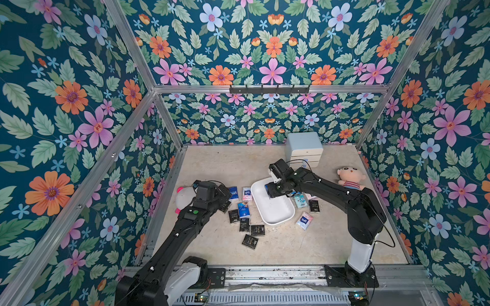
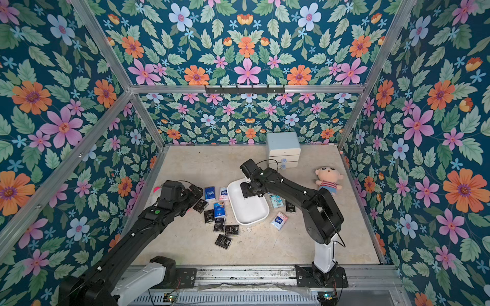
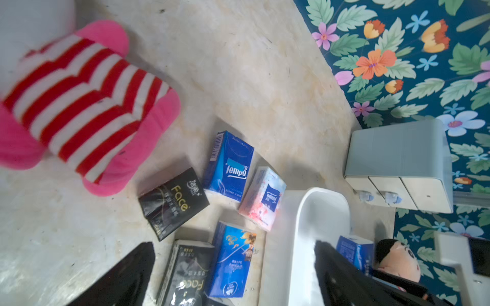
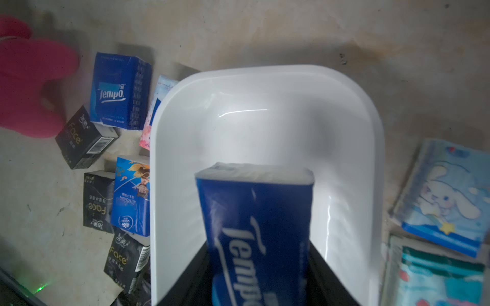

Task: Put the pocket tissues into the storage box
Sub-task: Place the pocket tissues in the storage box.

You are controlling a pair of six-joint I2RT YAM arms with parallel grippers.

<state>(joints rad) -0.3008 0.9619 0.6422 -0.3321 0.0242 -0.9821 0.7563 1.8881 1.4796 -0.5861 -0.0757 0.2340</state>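
Observation:
The white storage box (image 1: 277,213) (image 2: 249,213) lies mid-table with nothing on its floor (image 4: 265,124). My right gripper (image 1: 273,191) (image 4: 257,254) hangs over the box's far end, shut on a dark blue pocket tissue packet (image 4: 256,212). More pocket tissues lie left of the box: a dark blue one (image 1: 233,193), a pink one (image 1: 246,193), a blue one (image 1: 243,209) and several black ones (image 1: 250,241). Right of it lie a light blue (image 1: 301,200), a black (image 1: 314,206) and a pale pink-blue packet (image 1: 305,221). My left gripper (image 1: 225,198) (image 3: 233,246) stands open above a black packet (image 3: 185,275) and the blue one (image 3: 233,262).
A pale blue drawer cabinet (image 1: 304,149) stands at the back wall. A plush doll in a striped shirt (image 1: 350,180) lies at the right. A white and pink plush (image 1: 184,197) (image 3: 79,106) lies under my left arm. Flowered walls close in three sides.

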